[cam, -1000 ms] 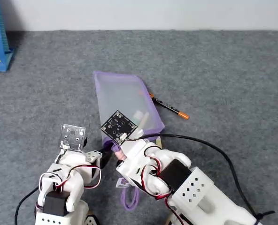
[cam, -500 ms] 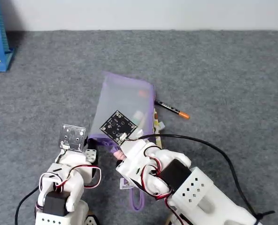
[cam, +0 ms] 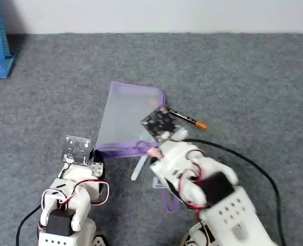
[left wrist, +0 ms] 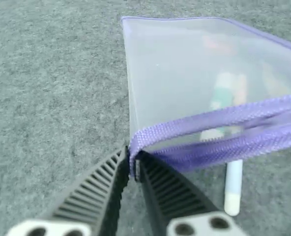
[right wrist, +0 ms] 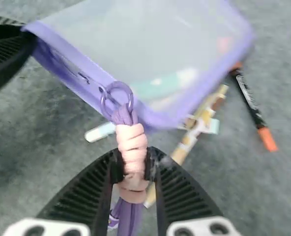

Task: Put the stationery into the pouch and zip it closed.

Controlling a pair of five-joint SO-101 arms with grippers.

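Pouch (cam: pixel 130 119) is being lifted off the mat (cam: pixel 254 66), about centre of the high view, zip edge at 6 o'clock facing the arms.

Left gripper (left wrist: pixel 132 160) is pinched together on the pouch's 7 o'clock corner, right at the end of the zip band. Right gripper (right wrist: pixel 133 152) is clamped on the pink knotted cord (right wrist: pixel 130 135) that hangs off the zip ring (right wrist: pixel 116 96), at the pouch's 5 o'clock end.

Handling, my read:
- Pouch is thin clear film with a woven band, so light and floppy with no stiffness of its own. It'll slide and bunch on the mat unless one corner is anchored. The woven band corner is the place to hold; the film would likely slip or crease.
- The cord knot is soft and fat, a good bite for the jaws. Pull along the band, not up, or the pouch lifts higher.
- Pens are light, hard and round, so they roll. Grip them mid-barrel, across the axis.

Count:
- 1 pouch, 1 cord, 1 ring.
- Loose outside: 3. Black pen (cam: pixel 185 118) with an orange cap at 3 o'clock of the pouch, touching its edge. White pen (cam: pixel 139 168) at 6 o'clock, poking out from under the zip edge. Yellow stick (right wrist: pixel 200 123) with a clip, partly under the pouch near the black pen.
- Inside: blurry green, white and orange shapes show through the film. Can't count them.

Can't tell how far the zip is run. With three items out, loading isn't done.
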